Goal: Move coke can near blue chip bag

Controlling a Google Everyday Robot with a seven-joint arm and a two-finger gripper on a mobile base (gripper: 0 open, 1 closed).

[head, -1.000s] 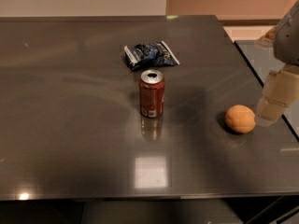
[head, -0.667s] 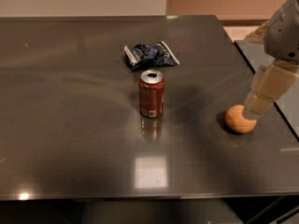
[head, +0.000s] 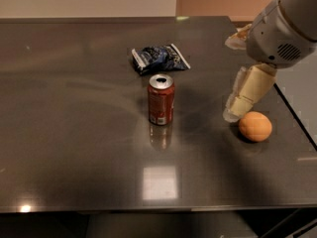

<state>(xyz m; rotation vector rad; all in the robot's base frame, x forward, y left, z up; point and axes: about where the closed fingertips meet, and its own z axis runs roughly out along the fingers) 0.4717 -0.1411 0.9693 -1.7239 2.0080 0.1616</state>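
Table [head: 59, 148], L to R. The blue chip bag [head: 159, 58] lies flat toward the far side, approx. 12 o'clock from the coke can [head: 161, 99]. It's near the can but not touching, w/ a strip of bare table btw them. The can stands upright mid-table, long axis vertical, silver top facing up.

The end effector [head: 234, 112] hangs low over the right part of the table, tilted, tip pointing down toward 7 o'clock. It's wide open; it carries nothing visible. An orange [head: 255, 126] sits just beside it at approx. 4 o'clock.

Key relation: the can lies at approx. 9 o'clock from the end effector, well apart, nothing btw them. Only one arm, so prob. a leftward reach, a side grasp on the upright can, then a short push or carry toward 12 o'clock.
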